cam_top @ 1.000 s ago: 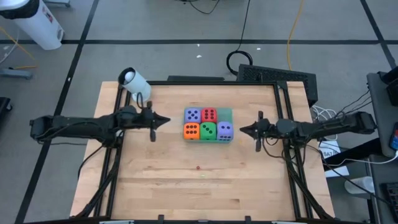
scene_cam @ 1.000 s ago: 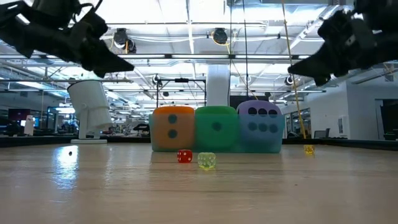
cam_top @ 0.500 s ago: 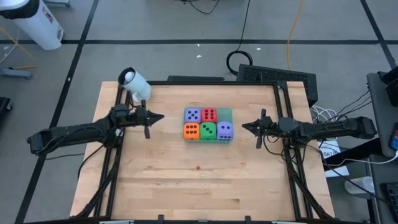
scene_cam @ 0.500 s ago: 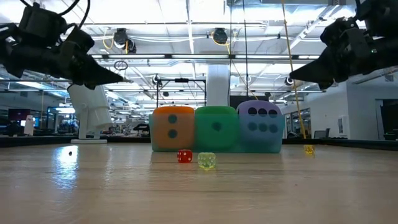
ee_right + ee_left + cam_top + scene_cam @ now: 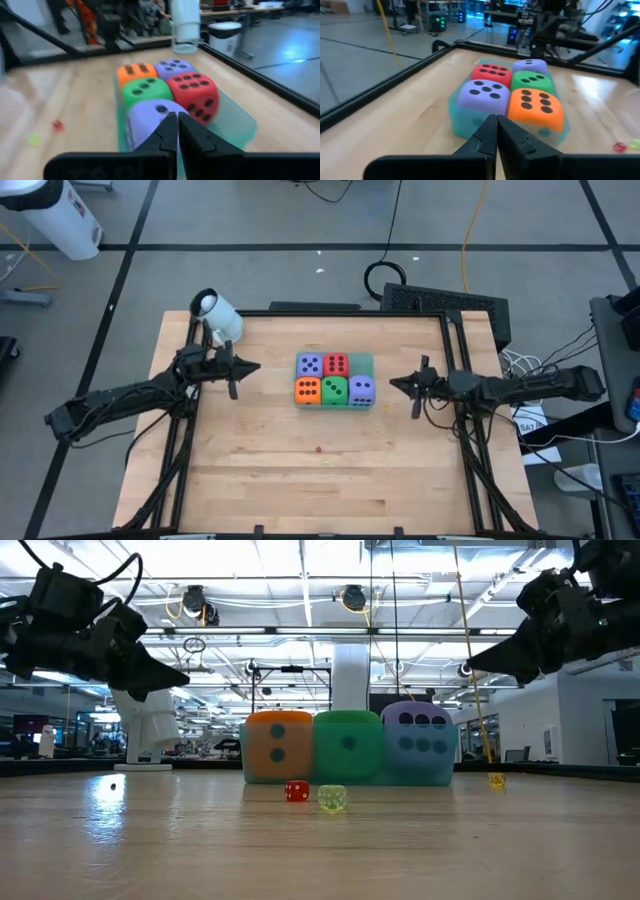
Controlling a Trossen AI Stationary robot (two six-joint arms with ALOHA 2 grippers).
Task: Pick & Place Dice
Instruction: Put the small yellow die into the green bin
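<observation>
At table centre the dice [image 5: 334, 379] sit clustered on a green square [image 5: 362, 363]; my left gripper [image 5: 254, 366] and right gripper [image 5: 394, 384] flank them, fingers together, holding nothing. Next I must open and reach for one.

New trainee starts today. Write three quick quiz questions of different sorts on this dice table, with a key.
1. True or false: the left gripper is holding a die.
2. Which die sits between the orange die and a purple die in the front row? A red, B green, C none.
3. Fill in: the red die sits beside the other ____ die.

Key: 1 false, it is shut on nothing, away from the dice, like the right gripper. 2 B, the green die. 3 purple.
</observation>
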